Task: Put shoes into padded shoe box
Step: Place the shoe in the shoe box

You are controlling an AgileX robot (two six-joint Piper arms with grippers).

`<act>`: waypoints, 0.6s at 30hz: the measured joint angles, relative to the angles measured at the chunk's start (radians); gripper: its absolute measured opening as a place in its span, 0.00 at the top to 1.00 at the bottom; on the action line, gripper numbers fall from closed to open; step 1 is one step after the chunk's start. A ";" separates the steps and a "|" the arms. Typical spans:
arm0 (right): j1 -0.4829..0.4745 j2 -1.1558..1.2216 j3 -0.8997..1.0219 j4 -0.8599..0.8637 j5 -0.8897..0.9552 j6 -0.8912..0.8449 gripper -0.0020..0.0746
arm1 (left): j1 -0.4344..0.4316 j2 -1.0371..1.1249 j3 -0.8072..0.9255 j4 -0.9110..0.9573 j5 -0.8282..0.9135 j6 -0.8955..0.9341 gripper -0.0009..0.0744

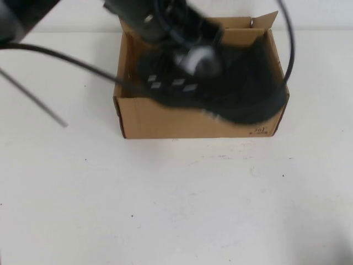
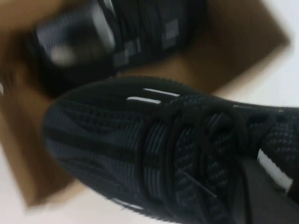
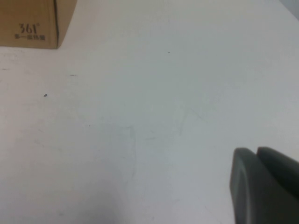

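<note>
- High view: the box (image 1: 165, 118) is brown corrugated cardboard, rectangular, with upright flaps and a small dark print at its lower right corner. It stands on a white table (image 1: 176, 210).
- High view: a black knit shoe (image 1: 231, 94) hangs blurred over the box, its heel at the right wall and its white dashes over the left half. What lies under it inside the box is hidden.
- High view: the left gripper (image 1: 190, 55) is above the box on the shoe, smeared; whether its fingers clamp the shoe cannot be told. Dark cables cross left of the box.
- Left wrist view: the near shoe (image 2: 159, 154) fills the view, showing ribbed knit, black laces and short white dashes. A second shoe (image 2: 117, 37) lies inside the box (image 2: 243, 42), blurred, against the cardboard floor. A dark finger (image 2: 266, 200) sits against the near shoe's side, cut off at the edge.
- Right wrist view: the right gripper (image 3: 258, 154) rests on bare table (image 3: 140, 116), well apart from the box corner (image 3: 37, 18) printed "361". Its grey fingers (image 3: 247, 186) are pressed together and hold nothing.
</note>
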 joint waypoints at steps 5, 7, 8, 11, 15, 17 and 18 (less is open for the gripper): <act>0.000 0.000 0.000 0.000 0.000 0.000 0.98 | 0.027 0.080 -0.057 0.004 -0.168 -0.144 0.98; 0.000 0.000 0.000 0.000 0.000 0.000 0.98 | 0.042 0.108 -0.059 0.004 -0.236 -0.198 0.98; 0.000 0.000 0.000 0.000 0.000 0.000 0.98 | 0.049 0.118 -0.059 0.004 -0.259 -0.223 0.98; 0.000 0.000 0.000 0.000 0.000 0.000 0.98 | 0.058 0.149 -0.059 0.004 -0.316 -0.285 0.98; 0.000 0.000 0.000 0.000 0.000 0.000 0.98 | 0.058 0.176 -0.063 0.002 -0.352 -0.337 0.98; 0.000 0.000 0.000 0.000 0.000 0.000 0.98 | 0.058 0.185 -0.063 0.002 -0.354 -0.356 0.98; 0.000 0.000 0.000 0.000 0.000 0.000 0.98 | 0.058 0.191 -0.063 0.000 -0.354 -0.371 0.98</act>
